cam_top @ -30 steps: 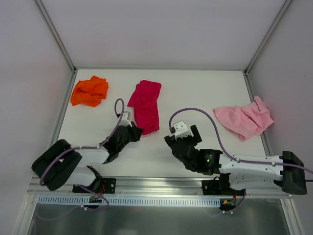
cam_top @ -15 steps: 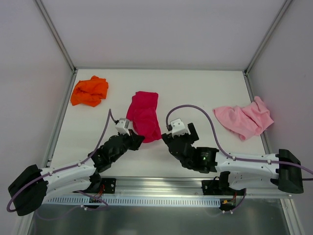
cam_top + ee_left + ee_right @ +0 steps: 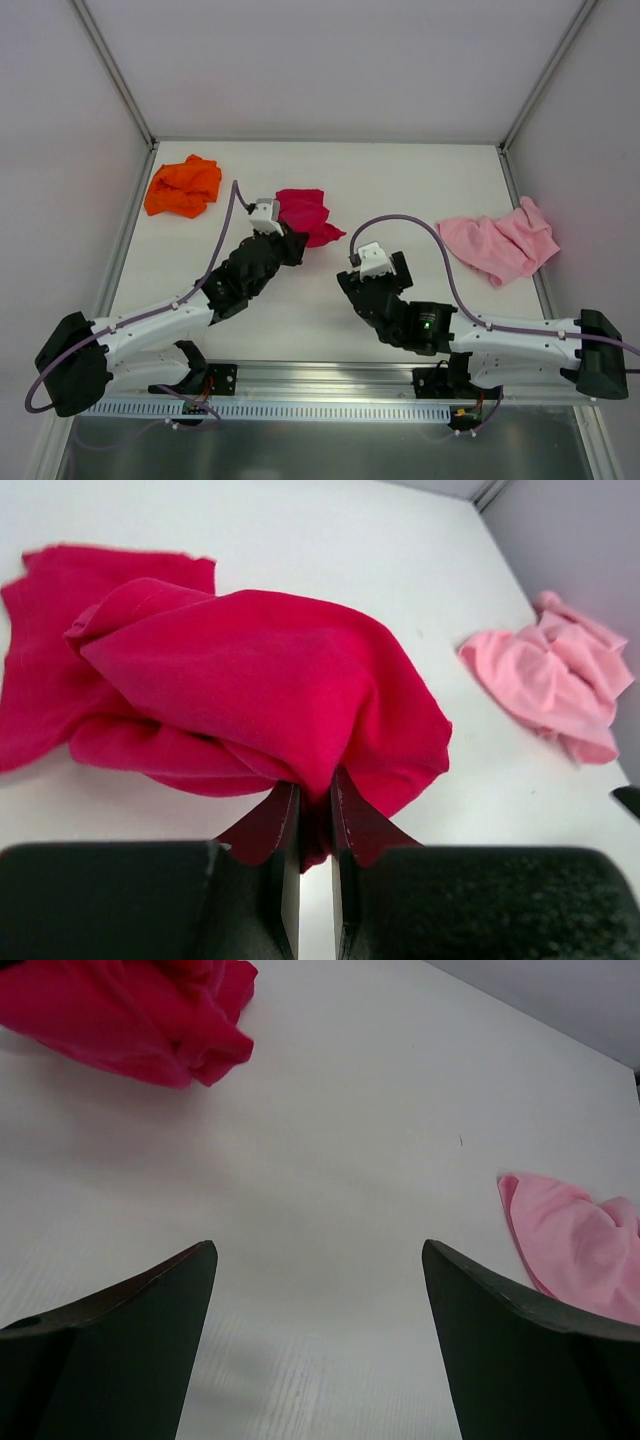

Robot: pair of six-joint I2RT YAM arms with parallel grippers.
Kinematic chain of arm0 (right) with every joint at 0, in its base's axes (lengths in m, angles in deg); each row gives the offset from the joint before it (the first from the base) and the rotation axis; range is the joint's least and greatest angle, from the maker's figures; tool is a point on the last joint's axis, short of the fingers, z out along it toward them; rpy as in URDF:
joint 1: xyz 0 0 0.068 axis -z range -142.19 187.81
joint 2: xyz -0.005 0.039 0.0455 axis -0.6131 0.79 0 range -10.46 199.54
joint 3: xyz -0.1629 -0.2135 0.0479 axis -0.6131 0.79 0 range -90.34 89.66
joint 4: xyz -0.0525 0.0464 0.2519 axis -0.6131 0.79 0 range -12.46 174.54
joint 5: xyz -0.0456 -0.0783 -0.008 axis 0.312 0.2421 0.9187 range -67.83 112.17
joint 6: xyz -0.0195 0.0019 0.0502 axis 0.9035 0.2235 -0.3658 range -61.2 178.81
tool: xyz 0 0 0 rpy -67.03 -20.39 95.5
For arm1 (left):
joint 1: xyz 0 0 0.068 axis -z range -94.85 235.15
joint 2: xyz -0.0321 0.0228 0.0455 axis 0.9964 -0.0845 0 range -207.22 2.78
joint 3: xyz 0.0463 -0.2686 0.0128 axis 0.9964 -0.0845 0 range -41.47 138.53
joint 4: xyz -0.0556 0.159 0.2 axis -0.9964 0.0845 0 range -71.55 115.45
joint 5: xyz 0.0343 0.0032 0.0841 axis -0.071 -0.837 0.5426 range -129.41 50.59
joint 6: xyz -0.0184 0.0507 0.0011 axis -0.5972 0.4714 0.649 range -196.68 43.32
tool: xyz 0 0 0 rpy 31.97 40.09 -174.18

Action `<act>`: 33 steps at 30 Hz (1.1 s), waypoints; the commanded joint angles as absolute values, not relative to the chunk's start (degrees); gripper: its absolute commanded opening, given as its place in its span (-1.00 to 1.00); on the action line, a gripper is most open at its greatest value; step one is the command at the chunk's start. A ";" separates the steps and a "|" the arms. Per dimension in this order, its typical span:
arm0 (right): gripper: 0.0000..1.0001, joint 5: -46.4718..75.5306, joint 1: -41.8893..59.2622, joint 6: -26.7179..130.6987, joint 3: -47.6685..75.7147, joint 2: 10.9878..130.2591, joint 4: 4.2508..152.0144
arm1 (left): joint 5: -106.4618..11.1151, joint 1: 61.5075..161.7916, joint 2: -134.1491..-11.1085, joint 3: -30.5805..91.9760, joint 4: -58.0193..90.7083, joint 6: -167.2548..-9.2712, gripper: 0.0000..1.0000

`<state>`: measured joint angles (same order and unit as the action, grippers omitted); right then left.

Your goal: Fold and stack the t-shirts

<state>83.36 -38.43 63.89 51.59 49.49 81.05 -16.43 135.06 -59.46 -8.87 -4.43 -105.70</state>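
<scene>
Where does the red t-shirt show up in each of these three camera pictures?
Top external: the red t-shirt lies bunched up left of the table's middle.
Left wrist: red t-shirt fills the middle, pinched by the left gripper.
Right wrist: red t-shirt sits in the top left corner.
Shared landmark: the pink t-shirt, right of the red one in every view.

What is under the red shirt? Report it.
The red shirt, pinched by the left gripper, lies doubled over itself on the white table. Whatever is beneath the folds is covered.
</scene>
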 commanded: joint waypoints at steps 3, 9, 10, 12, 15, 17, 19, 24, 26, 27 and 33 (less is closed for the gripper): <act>0.78 86.16 -38.13 62.32 52.65 46.50 80.53 | -12.62 135.16 -59.27 -2.11 -2.65 -101.65 -1.00; 0.78 85.80 -38.21 62.14 53.71 44.65 80.61 | -8.39 134.72 -65.07 1.86 -2.12 -100.41 -1.00; 0.78 85.80 -38.21 61.97 53.71 44.56 80.70 | -8.39 134.20 -66.64 2.03 -2.29 -100.67 -1.00; 0.79 85.89 -38.21 61.97 53.80 44.30 80.88 | -9.26 133.23 -68.32 2.21 -2.82 -101.64 -1.00; 0.78 85.89 -38.21 62.06 53.89 44.39 80.79 | -10.50 131.03 -71.83 2.74 -3.70 -102.61 -1.00; 0.78 85.89 -38.21 62.06 53.89 44.82 80.70 | -10.50 129.80 -74.03 3.70 -3.96 -102.70 -1.00; 0.78 85.89 -38.21 62.14 53.89 45.00 80.70 | -10.50 128.58 -76.14 5.19 -3.79 -102.70 -1.00; 0.78 86.07 -38.21 62.32 53.71 45.96 80.26 | -12.25 125.50 -80.44 8.97 -3.26 -102.26 -1.00; 0.79 86.07 -38.21 62.32 53.71 46.23 80.35 | -11.82 124.62 -81.42 9.94 -3.09 -102.08 -1.00; 0.78 86.07 -38.13 62.23 53.71 46.49 80.26 | -12.16 124.44 -81.68 10.21 -3.35 -101.82 -1.00; 0.79 86.07 -38.04 62.59 53.01 47.81 80.52 | -11.99 122.95 -82.12 13.45 -1.07 -101.20 -1.00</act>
